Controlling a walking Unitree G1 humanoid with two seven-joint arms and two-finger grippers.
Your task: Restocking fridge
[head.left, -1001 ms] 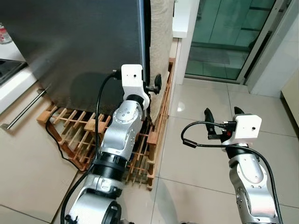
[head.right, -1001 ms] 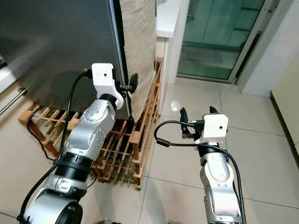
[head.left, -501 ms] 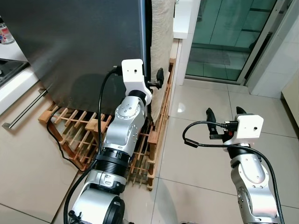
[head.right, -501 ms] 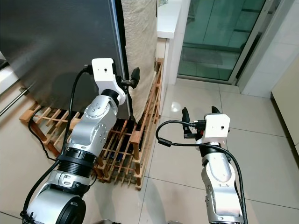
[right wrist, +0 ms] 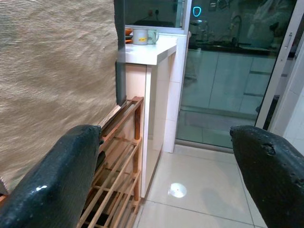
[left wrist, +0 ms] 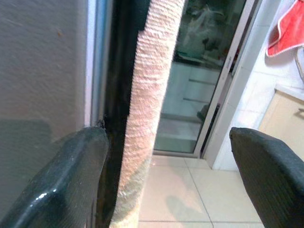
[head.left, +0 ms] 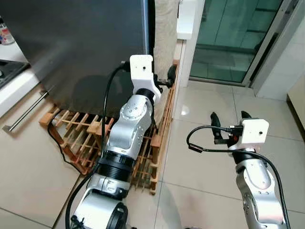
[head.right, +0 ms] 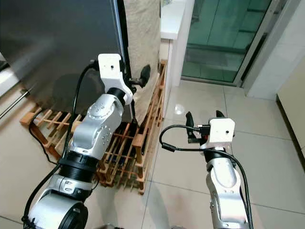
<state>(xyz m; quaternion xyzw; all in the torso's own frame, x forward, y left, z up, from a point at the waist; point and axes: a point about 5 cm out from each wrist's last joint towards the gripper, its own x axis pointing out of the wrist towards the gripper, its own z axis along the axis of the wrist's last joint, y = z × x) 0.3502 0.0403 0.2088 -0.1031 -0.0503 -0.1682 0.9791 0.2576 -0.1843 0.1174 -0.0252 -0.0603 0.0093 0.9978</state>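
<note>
Reaching: left gripper (left wrist: 166, 156) at the fridge (head.left: 71, 47) door's edge, fingers apart, straddling the beige cover (left wrist: 147, 109).
Right gripper (head.left: 228, 124): over floor tiles (head.left: 200, 167), fingers apart, empty.
Fridge: shut, above wooden rack (head.left: 81, 138).

Beige tiled floor (head.left: 205, 157), wooden rack (head.left: 76, 138), perhaps glass door (head.left: 228, 33).

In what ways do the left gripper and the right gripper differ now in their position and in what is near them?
The left gripper is raised against the edge of the dark grey fridge door, beside the beige woven cloth; the right gripper is lower, over the pale floor tiles, away from the fridge door. The left arm stretches forward above the wooden slatted rack; the right arm stays near the body. Both have open jaws and hold nothing.
</note>
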